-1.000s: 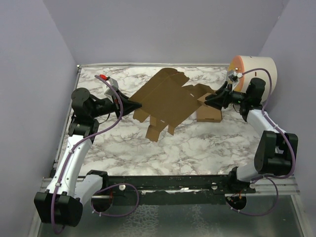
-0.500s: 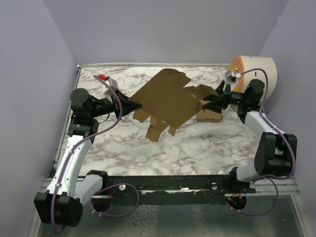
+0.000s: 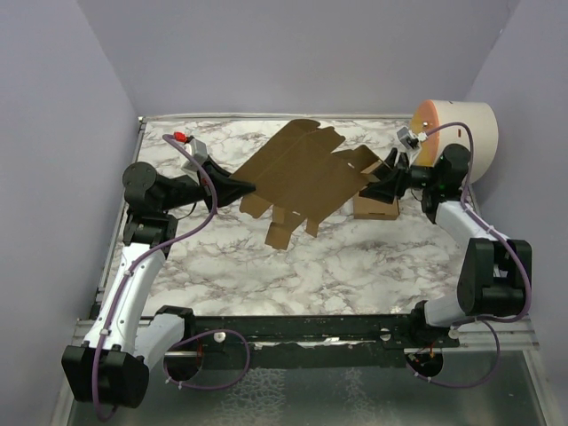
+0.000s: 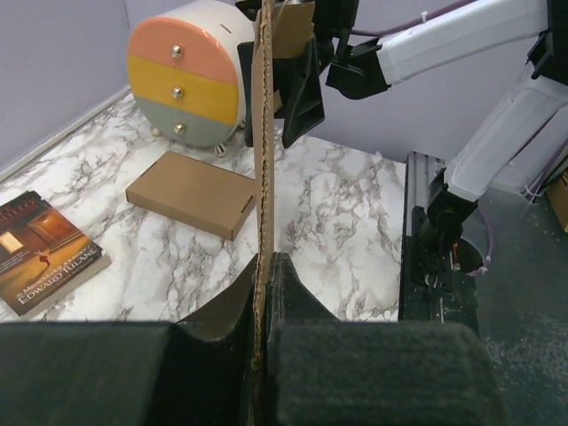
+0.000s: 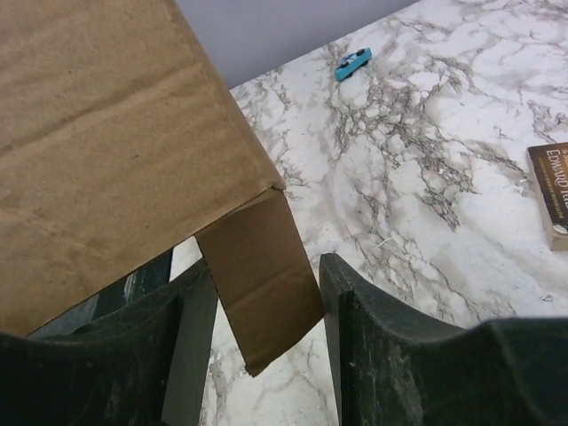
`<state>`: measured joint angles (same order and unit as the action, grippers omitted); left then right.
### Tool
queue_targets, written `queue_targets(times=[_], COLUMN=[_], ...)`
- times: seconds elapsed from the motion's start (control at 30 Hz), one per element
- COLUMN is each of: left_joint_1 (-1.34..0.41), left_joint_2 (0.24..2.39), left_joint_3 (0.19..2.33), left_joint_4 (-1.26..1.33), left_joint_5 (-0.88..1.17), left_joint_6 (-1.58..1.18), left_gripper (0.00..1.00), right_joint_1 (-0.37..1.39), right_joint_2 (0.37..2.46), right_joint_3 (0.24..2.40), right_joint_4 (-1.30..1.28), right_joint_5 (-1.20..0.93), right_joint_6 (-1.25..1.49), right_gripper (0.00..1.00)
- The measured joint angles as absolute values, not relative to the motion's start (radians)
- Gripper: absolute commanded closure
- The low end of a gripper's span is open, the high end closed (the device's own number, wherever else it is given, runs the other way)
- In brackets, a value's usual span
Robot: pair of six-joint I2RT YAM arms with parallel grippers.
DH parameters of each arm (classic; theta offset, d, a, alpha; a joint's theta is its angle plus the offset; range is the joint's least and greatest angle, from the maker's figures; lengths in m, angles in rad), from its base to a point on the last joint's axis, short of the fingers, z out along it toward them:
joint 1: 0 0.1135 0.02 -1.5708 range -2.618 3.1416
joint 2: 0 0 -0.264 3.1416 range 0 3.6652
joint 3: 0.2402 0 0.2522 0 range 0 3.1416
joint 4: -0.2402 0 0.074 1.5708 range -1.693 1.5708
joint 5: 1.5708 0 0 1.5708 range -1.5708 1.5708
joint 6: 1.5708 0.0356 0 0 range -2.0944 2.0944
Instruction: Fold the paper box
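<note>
Two grippers share one sheet (image 3: 306, 173) of brown card, lifted off the table (image 3: 373, 257) around its middle. On the left, the left gripper (image 3: 247, 188) is clamped tight on the sheet's edge. Its wrist view shows the card edge-on, running straight up from between the closed jaws. That pinch looks meant as an anchor, so the sheet is held up and taut while the other side is worked. The sheet spans toward the right, with its loose tabs hanging at the near side, not yet folded.

At the right end, the right gripper (image 3: 371, 185) stands partly open. A small flap (image 5: 266, 284) lies in the gap between its fingers (image 5: 355, 337), which are parted and not pressed onto it, so nothing is gripped there yet. I judge it is lining up to catch or push that flap along its crease.

Beneath it on the table lies a carton (image 3: 377, 209), and beyond that a drawer unit (image 3: 457, 124), both seemingly out of play.
</note>
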<state>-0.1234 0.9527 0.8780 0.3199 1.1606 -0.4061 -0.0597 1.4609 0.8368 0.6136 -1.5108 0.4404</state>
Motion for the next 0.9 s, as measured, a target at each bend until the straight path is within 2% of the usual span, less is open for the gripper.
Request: queue_targets(times=[0.1,0.13,0.23,0.33,0.53,0.6,0.73,0.9], left_joint_1=[-0.123,-0.123,-0.116,-0.096,-0.068,-0.065,-0.065,-0.065], left_joint_2=[0.953,0.953,0.953,0.952,0.943,0.942,0.940,0.908], left_joint_3=[0.878,0.878,0.878,0.878,0.879,0.884,0.912,0.932], left_joint_4=[0.332,0.333,0.323,0.312,0.312,0.312,0.295,0.271], left_joint_5=[1.162,1.162,1.161,1.157,1.134,1.130,1.123,1.122], left_joint_6=[-0.413,-0.414,-0.408,-0.401,-0.402,-0.401,-0.360,-0.245], left_gripper=[1.00,1.00,1.00,1.00,1.00,1.00,1.00,1.00], right_joint_1=[-0.060,-0.060,-0.061,-0.076,-0.136,-0.151,-0.176,-0.192], right_joint_2=[1.460,1.460,1.452,1.433,1.410,1.399,1.375,1.362], right_joint_3=[0.826,0.823,0.825,0.873,1.088,1.118,1.137,1.152], right_joint_4=[0.662,0.677,0.673,0.498,-0.044,-0.149,-0.270,-0.253], right_joint_5=[-1.522,-1.528,-1.538,-1.544,-1.542,-1.537,-1.483,-1.377], right_joint_6=[0.476,0.490,0.481,0.334,-0.160,-0.256,-0.355,-0.278], right_gripper=[0.25,0.22,0.15,0.10,0.09,0.09,0.09,0.10])
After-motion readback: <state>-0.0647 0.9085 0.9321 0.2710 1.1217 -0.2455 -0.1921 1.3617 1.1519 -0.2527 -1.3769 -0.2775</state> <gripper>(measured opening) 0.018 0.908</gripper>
